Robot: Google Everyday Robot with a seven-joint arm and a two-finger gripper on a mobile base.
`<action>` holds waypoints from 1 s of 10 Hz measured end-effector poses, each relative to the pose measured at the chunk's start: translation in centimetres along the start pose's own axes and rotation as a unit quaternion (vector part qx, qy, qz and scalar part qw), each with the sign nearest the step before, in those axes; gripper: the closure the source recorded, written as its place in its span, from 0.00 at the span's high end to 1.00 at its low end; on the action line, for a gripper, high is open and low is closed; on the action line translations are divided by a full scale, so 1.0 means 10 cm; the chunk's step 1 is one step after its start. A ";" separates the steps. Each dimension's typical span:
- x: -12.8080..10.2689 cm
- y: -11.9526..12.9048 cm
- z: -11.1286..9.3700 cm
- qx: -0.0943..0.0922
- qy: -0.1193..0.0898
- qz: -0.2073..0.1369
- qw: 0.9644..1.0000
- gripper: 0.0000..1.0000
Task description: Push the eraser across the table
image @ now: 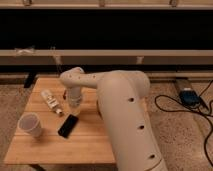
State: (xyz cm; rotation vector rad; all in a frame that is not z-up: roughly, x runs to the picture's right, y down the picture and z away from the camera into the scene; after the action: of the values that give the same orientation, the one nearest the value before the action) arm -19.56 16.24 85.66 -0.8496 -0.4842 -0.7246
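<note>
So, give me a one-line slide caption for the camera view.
Shut gripper hangs just behind a black eraser on a wooden table, with a bottle and paper cup nearby.

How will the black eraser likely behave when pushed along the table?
Flat and low, the eraser should slide rather than roll or tip. It looks rigid, probably light. The shut gripper, near its far end, may spin it if off-centre.

The table (80,146) is lit warmly and evenly from above, the gripper (75,104) low over its middle is softly shaded, the dark background (106,30) is left dim, and fine detail is blurred throughout
</note>
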 end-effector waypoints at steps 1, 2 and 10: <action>-0.19 0.03 0.00 -0.001 -0.007 -0.010 1.000 0.00; -0.31 0.06 0.00 -0.003 -0.012 -0.017 1.000 0.00; -0.72 0.07 0.03 -0.017 -0.036 -0.059 0.997 0.00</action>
State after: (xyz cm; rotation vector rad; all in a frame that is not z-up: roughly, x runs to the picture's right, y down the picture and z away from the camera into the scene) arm -23.82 19.47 80.83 -0.8863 -0.5925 -0.8133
